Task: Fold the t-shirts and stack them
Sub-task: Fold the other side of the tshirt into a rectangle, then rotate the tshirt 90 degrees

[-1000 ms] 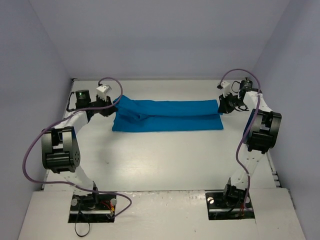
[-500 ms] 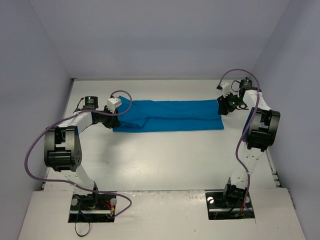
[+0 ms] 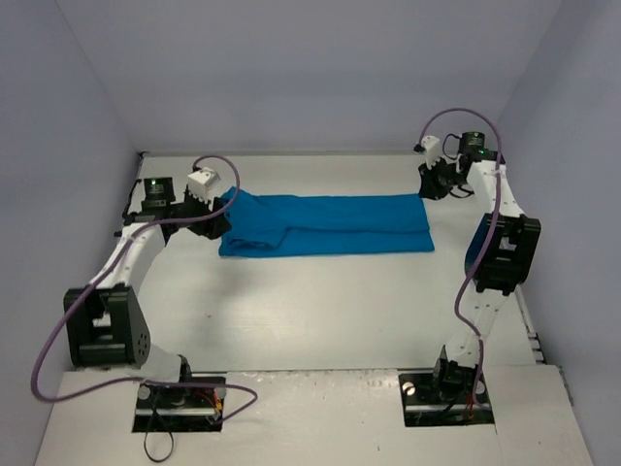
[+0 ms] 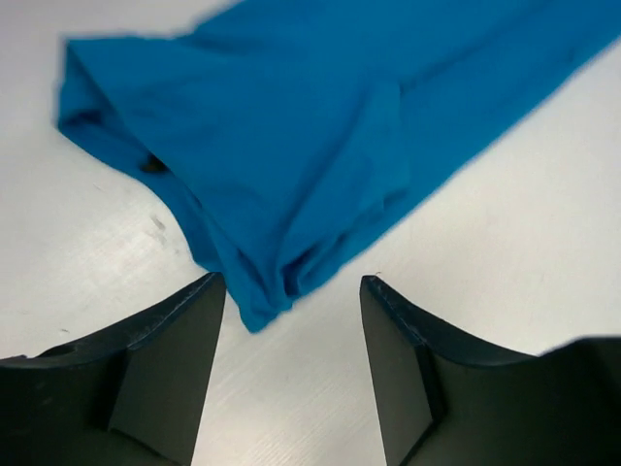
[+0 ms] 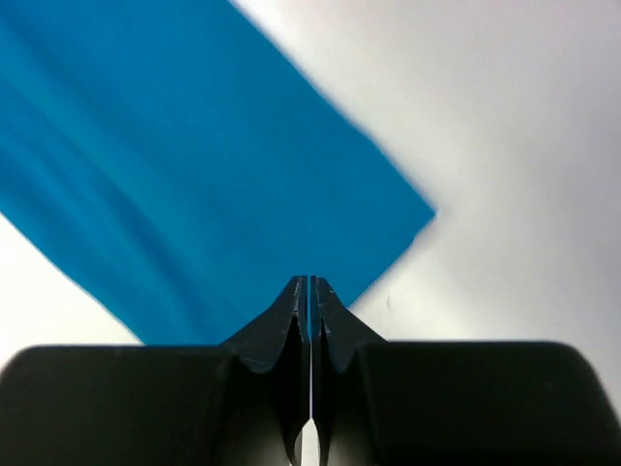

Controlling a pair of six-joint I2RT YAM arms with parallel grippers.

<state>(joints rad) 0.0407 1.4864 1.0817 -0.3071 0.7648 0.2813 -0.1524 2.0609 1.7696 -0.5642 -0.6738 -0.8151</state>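
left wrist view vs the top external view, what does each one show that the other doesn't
Only the left wrist view: the left claw up close, jaws open, the bunched end of the t-shirt showing in the gap. Only the top external view: the whole shirt folded into a long band, both arms, and the right claw by its other end. Both: the teal shirt on the white table.
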